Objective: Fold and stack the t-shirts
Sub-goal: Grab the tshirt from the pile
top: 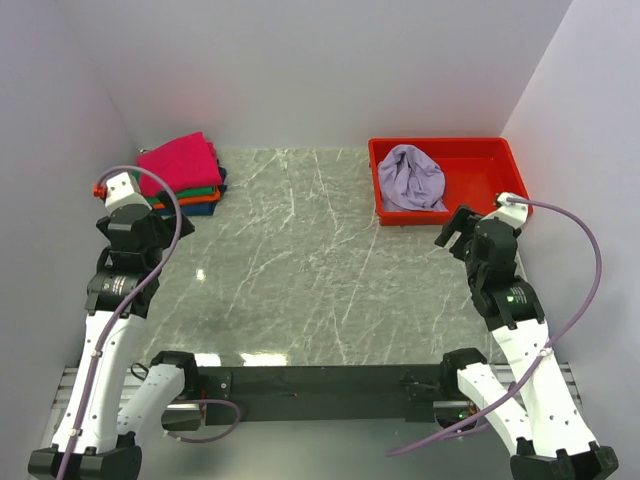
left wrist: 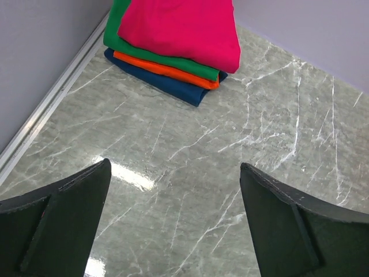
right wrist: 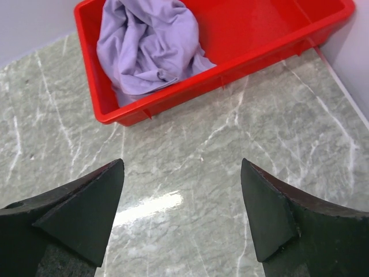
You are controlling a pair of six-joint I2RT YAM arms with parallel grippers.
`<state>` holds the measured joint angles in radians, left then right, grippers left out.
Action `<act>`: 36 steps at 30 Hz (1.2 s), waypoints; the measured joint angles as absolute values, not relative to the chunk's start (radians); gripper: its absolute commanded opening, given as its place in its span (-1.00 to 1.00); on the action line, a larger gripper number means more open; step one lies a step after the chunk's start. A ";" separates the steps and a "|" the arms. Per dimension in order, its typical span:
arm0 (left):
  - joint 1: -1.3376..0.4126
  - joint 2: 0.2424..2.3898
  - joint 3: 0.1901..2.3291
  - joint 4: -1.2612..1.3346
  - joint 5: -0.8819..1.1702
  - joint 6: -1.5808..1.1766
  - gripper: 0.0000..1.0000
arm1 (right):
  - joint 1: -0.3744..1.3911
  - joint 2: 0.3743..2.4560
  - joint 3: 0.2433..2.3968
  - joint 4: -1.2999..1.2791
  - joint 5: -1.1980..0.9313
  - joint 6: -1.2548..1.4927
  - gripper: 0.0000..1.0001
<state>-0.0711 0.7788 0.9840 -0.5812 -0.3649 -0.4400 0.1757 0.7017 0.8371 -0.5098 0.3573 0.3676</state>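
A crumpled pale lavender t-shirt [top: 412, 178] lies in the left half of the red tray [top: 480, 170] at the back right; it also shows in the right wrist view [right wrist: 147, 46]. A stack of folded t-shirts [top: 185, 175] sits at the back left corner: magenta-pink [left wrist: 184, 29] on top, then green [left wrist: 167, 60], orange [left wrist: 167, 70] and dark blue [left wrist: 167, 85]. My left gripper [left wrist: 176, 179] is open and empty above the table, short of the stack. My right gripper [right wrist: 181, 173] is open and empty just in front of the tray.
The marble table [top: 300, 260] is boxed in by white walls at the back and both sides. The red tray [right wrist: 248, 34] stands against the right wall. The arm bases and a black rail [top: 320, 380] run along the near edge.
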 measured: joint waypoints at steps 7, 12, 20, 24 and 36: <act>-0.083 0.790 0.984 -0.548 -0.320 -0.387 0.99 | 0.176 0.741 0.844 -0.514 0.373 0.334 0.82; -0.083 0.835 0.984 -0.516 -0.277 -0.421 0.99 | 0.176 0.929 0.975 -0.495 0.375 0.314 0.84; -0.083 0.883 0.984 -0.529 -0.249 -0.514 0.99 | 0.167 1.348 1.155 -0.432 0.370 0.289 0.79; -0.083 0.846 0.984 -0.554 -0.253 -0.538 0.99 | 0.163 1.549 1.266 -0.426 0.337 0.279 0.72; -0.083 0.821 1.021 -0.675 -0.271 -0.551 0.99 | 0.163 1.859 1.446 -0.433 0.238 0.270 0.68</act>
<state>-0.0830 0.8207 1.0206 -0.6750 -0.2714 -0.5507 0.1631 1.8587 1.4464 -0.4328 0.2382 0.2703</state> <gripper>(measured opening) 0.994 0.847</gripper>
